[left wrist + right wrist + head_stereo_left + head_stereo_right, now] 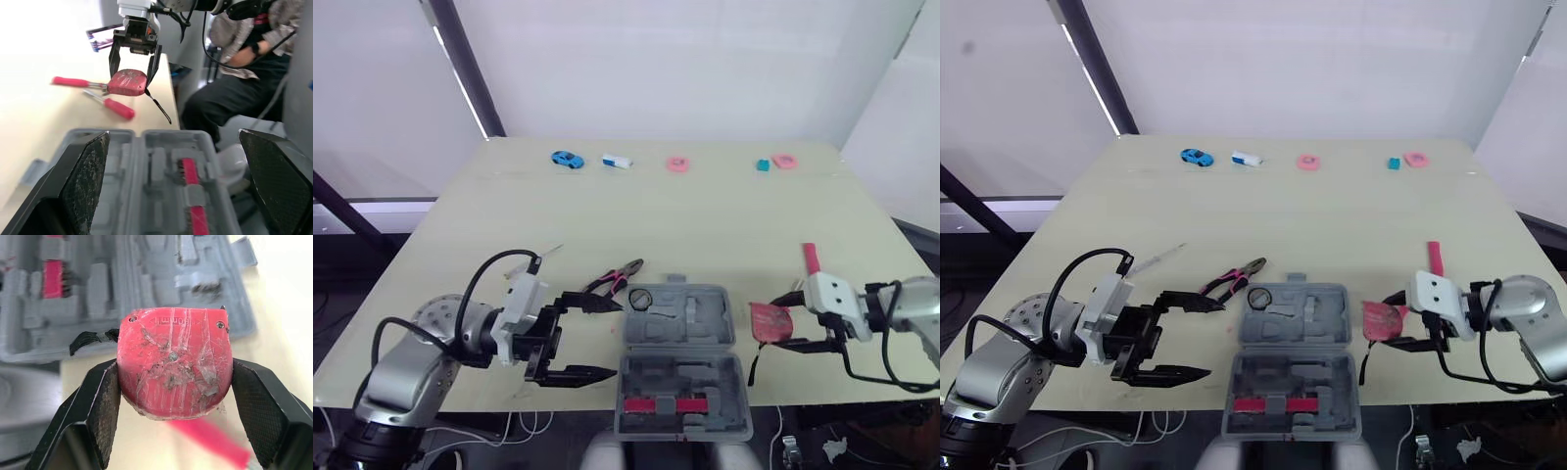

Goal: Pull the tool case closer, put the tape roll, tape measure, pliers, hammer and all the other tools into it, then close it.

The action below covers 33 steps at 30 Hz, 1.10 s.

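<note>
Hovering at the table's (705, 225) front-left, the robot's left gripper (610, 341) has its two black fingers spread wide with nothing between them, their tips just beside the left wall of the open grey tool case (646, 387). Pink-handled pliers (615, 281) lie on the table near the case's far-left corner. A small black ring (639, 297), apparently the tape roll, sits in the far half of the case close to that corner. A red piece (658, 404) lies across the near half.

Just right of the case, the right gripper (783, 323) is clamped on the red tape measure (174, 362), one finger pressed to each side of it and a black strap dangling below. Beyond that gripper, a red-handled tool (810, 258) rests on the table, well apart from the case.

With the case lying open at the front edge, pulling it closer looks done. Loading appears to be the step in hand, and the tape measure is the item being carried.

The next move would seem to call for swinging the right gripper left over the moulded tray, lowering the tape measure into a free recess and spreading the fingers. The strap should go inside the rim so the lid can shut later. The pliers and the red-handled tool are yet to be packed.
</note>
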Available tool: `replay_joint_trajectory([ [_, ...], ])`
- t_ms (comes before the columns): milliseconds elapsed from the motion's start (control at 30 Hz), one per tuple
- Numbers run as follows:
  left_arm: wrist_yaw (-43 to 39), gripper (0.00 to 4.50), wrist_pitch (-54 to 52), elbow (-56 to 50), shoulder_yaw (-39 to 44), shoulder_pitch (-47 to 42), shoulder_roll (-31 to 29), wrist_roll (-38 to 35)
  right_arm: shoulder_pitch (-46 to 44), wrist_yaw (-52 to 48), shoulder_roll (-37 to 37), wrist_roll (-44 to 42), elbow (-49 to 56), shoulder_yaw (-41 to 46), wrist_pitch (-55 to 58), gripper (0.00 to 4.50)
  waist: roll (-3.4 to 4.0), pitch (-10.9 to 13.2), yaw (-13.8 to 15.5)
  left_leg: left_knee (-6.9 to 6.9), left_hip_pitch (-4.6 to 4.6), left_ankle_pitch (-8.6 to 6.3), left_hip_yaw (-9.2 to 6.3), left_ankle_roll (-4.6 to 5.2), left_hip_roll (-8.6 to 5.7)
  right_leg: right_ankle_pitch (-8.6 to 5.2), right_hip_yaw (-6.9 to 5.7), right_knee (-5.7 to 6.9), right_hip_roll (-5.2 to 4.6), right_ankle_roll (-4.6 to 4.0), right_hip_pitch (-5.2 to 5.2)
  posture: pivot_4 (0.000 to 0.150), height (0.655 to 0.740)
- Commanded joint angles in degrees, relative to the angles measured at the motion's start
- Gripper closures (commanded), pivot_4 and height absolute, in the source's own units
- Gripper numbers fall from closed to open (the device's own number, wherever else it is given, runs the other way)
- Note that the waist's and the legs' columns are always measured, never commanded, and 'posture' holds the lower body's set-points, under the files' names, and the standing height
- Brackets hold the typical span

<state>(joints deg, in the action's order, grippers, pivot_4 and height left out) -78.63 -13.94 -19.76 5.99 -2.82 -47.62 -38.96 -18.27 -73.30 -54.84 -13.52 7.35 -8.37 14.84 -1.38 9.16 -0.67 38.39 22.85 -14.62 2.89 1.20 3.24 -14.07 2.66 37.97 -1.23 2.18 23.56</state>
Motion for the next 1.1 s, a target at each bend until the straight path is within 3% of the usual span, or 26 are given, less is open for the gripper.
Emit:
replay_joint_trajectory([
  [33, 3.38, 0.00, 0.17, -2.47, 2.44, 0.82, 1.02, -0.29, -8.02, 0.34, 2.14, 4.45, -0.20, -5.27, 5.38, 1.65, 0.01, 0.01, -0.03, 0.00, 0.03, 0.00, 0.01, 0.00, 0.00, 0.00, 0.01, 0.00, 0.00, 0.00, 0.03, 0.150, 0.7400],
  [167, 6.61, 0.00, 0.24, -3.50, 4.20, 3.41, 1.79, -0.04, -16.21, 0.43, 5.29, 10.88, -1.88, -12.40, 9.79, 1.65, 0.02, 0.01, -0.08, -0.01, 0.06, 0.00, 0.02, 0.00, 0.00, 0.01, 0.01, 0.00, 0.00, -0.01, 0.08, 0.150, 0.7400],
  [400, 11.82, 0.00, 0.07, -7.09, 7.43, 9.55, 2.32, 0.96, -22.76, -0.21, 7.55, 21.03, -3.02, -21.75, 12.31, 1.65, 0.03, 0.02, 0.06, -0.04, 0.10, 0.00, 0.04, 0.00, -0.01, 0.01, 0.00, -0.03, -0.08, -0.02, 0.12, 0.150, 0.7400],
  [1100, 16.10, 0.00, -0.38, -6.38, 10.18, 11.25, 1.73, 3.74, -28.78, 2.01, 20.87, 32.78, -13.66, -29.33, 12.23, 1.65, 0.05, 0.03, -0.08, -0.05, 0.07, 0.00, 0.08, -0.01, -0.01, 0.01, -0.04, 0.00, -0.09, -0.04, 0.12, 0.150, 0.7400],
])
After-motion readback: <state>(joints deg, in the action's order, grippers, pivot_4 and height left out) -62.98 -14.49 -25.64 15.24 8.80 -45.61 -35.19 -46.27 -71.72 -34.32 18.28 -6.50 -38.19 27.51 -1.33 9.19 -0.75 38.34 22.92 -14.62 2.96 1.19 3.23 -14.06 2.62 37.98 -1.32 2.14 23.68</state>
